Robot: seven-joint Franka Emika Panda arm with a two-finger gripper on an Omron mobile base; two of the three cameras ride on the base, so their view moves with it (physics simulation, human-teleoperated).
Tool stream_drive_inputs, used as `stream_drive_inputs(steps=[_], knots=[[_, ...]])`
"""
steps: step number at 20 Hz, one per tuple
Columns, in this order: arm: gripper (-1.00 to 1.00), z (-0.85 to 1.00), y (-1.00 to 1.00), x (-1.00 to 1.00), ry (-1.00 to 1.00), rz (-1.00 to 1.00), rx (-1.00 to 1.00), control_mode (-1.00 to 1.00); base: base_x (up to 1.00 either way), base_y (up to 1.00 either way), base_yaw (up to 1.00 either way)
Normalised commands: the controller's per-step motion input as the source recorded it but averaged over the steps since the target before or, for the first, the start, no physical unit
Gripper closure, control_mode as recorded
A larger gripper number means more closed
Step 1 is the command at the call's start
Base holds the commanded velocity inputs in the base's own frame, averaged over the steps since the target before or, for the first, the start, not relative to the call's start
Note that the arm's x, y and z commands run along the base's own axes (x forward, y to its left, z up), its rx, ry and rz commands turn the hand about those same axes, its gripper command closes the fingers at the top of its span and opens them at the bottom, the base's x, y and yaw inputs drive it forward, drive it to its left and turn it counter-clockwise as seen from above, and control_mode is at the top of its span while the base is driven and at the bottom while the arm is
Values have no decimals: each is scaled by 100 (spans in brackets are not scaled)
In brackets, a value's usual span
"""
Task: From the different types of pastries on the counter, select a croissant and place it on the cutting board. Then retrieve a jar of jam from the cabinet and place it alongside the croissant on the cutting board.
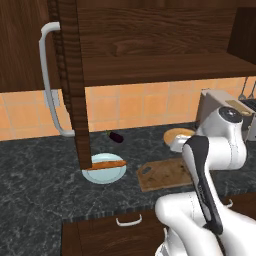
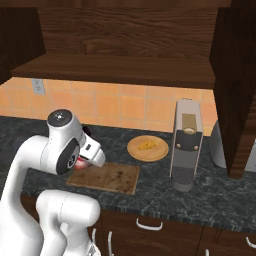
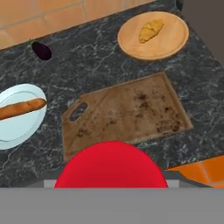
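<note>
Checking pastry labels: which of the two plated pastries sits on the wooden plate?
The croissant, small, curved and golden, on the round wooden plate beyond the cutting board. The long baguette lies on the pale blue plate.

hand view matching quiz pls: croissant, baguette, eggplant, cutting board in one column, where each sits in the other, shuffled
Things:
1. croissant
2. baguette
3. eggplant
4. cutting board

Places:
A. on the pale blue plate
B. directly on the dark counter, near the tiled wall
C. on the round wooden plate
D. flat on the counter between the two plates, nothing on it

Pairs: 1-C, 2-A, 3-B, 4-D
</note>
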Motion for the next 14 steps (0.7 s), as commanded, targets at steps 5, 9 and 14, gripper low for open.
stream_drive_inputs(steps=[5,9,14], knots=[[100,-92,34,-41,1,0,-25,-100,0,0,0],[100,-24,-4,30,-6,0,1,-100,0,0,0],[100,-20,-4,68,-11,1,1,-100,0,0,0]])
